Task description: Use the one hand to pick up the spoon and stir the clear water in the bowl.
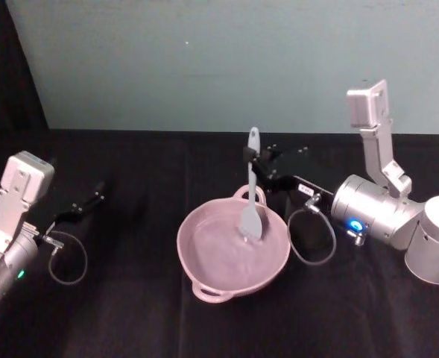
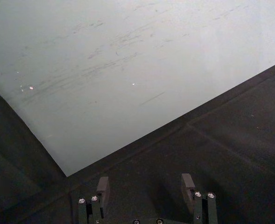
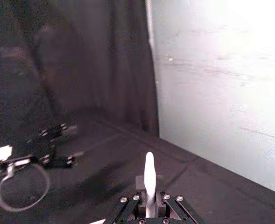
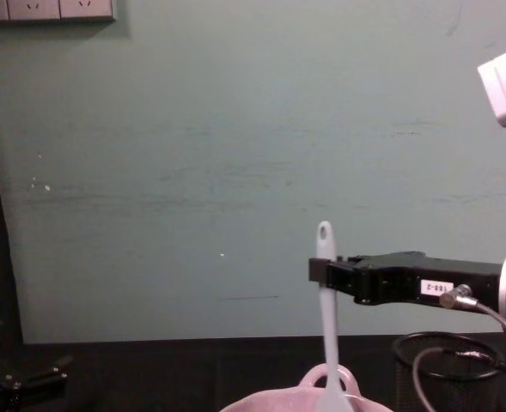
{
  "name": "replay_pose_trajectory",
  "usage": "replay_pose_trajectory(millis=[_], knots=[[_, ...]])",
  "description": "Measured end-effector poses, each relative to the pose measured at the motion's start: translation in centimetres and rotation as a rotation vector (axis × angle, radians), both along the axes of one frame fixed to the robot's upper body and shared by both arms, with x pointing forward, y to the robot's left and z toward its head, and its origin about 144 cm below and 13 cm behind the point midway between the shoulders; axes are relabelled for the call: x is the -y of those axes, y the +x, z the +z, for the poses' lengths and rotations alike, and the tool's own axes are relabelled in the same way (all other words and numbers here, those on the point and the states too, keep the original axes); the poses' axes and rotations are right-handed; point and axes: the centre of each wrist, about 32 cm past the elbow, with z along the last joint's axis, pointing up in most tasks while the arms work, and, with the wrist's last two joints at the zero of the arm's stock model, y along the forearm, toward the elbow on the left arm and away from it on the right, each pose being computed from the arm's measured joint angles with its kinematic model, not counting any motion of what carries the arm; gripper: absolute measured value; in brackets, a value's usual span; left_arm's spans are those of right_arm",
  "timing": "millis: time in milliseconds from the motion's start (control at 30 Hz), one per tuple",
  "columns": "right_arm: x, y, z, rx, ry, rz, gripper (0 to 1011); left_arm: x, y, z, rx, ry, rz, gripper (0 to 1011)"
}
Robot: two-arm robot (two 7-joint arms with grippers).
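Pinching the spoon [image 1: 250, 195], the right hand [image 1: 255, 159] stands it in the bowl [image 1: 186, 252]; left gripper [image 1: 94, 197] lies spread, far left. Chest view adds a mesh cup [image 4: 446, 371].

Spoon [image 1: 250, 198]: slim, white, close to upright. Paddle head sits down inside the bowl [image 1: 191, 257], holed handle end on top.
Right gripper [image 1: 258, 159]: long, black, white label. Reaches in level, clamped on the upper handle.
Bowl: wide, pale pink, looped rim handles, upright.

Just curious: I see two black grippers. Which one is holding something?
The right gripper: it clamps the white spoon upright in the pink bowl. The left gripper sits open and empty.
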Motion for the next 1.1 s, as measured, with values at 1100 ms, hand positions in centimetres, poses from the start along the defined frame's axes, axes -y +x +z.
replay_pose_trajectory(millis=[1100], knots=[[-2.3, 2.4, -1.5, -0.059, 0.124, 0.046, 120, 0.0, 0.0, 0.0, 0.000, 0.000, 0.000, 1005]])
